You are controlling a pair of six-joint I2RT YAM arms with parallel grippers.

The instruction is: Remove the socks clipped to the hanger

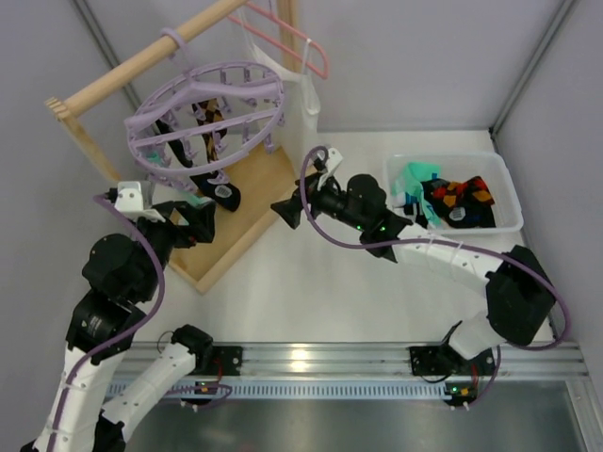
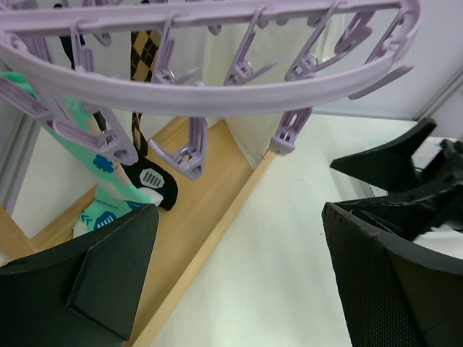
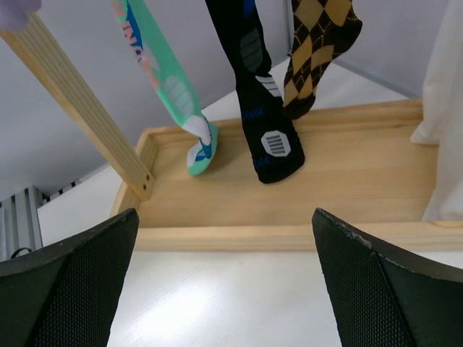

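**Both grippers wide open by hanger (image 2: pixel 217 90), socks (image 3: pixel 264 123) clipped on**

Surface: white table (image 1: pixel 311 282), matte, with slight glare at lower centre of the top view. A metal rail (image 1: pixel 311 358) runs along the bottom edge and carries the arm bases. Grey walls (image 1: pixel 424 56) close in the top and both sides.

Upper left of the top view: a wooden rail (image 1: pixel 141 61) slants across above a flat wooden tray base (image 1: pixel 245 202) that sits on the table. The lavender ring hanger hangs from that rail by its hook, with clips dangling all round. A pink coat hanger (image 1: pixel 292 38) and a white cloth (image 1: pixel 311 104) are at top centre.

Right wrist view, top half: three socks hang down, a mint-green sock (image 3: pixel 170 87) on the left, a black sock (image 3: pixel 275 144) in the middle and a brown checked sock (image 3: pixel 318 50) on the right. The toes of the mint-green and black socks are low near the tray base; whether they touch it can't be told.

Right side of the top view: a clear bin (image 1: pixel 504 188) holds loose socks (image 1: pixel 457 200).

The left gripper (image 1: pixel 193 221) is jaws wide and holds nothing, just below and beside the ring's lower left. The right gripper (image 1: pixel 287 209) is jaws wide and holds nothing, at centre and pointing toward the tray base. The two grippers are apart, and neither touches a sock.
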